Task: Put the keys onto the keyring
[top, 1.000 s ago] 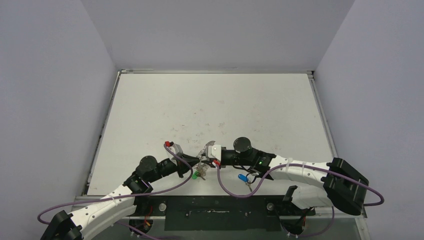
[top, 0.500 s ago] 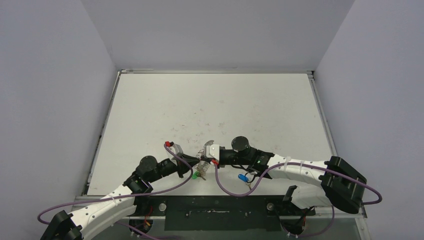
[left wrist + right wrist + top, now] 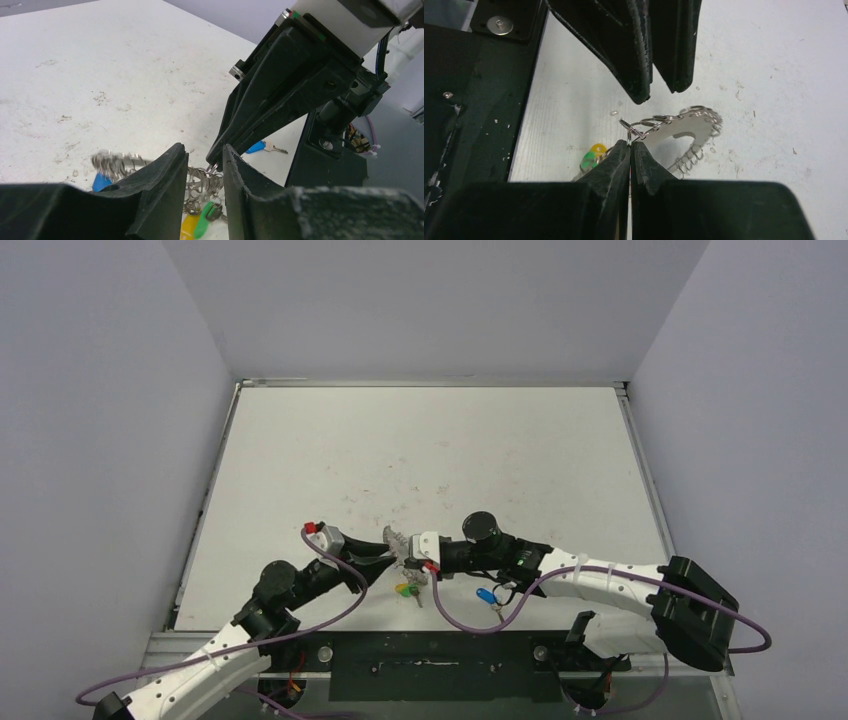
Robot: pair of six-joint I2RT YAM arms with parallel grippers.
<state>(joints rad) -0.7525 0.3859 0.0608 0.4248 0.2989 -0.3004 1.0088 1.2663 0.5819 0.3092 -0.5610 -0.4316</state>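
The keyring (image 3: 684, 124), a silver ring edged with wire loops, hangs low over the table. My right gripper (image 3: 630, 144) is shut on one of its small loops. Green (image 3: 588, 161) and yellow (image 3: 597, 148) tagged keys dangle beside that grip, seen as green (image 3: 202, 222) and yellow (image 3: 186, 227) in the left wrist view. Another blue tag (image 3: 101, 181) shows by the ring's far side. My left gripper (image 3: 205, 155) stands open just in front of the ring, holding nothing. One blue-tagged key (image 3: 487, 595) lies apart on the table.
The black mounting plate (image 3: 430, 652) and the table's front edge run just in front of the loose blue key. Purple cables (image 3: 455, 618) loop off both arms near the work spot. Grey walls close in the table on three sides.
My left gripper has opened, let go of the ring and risen a little. The right gripper closed on a loop and shifted slightly left with the ring.
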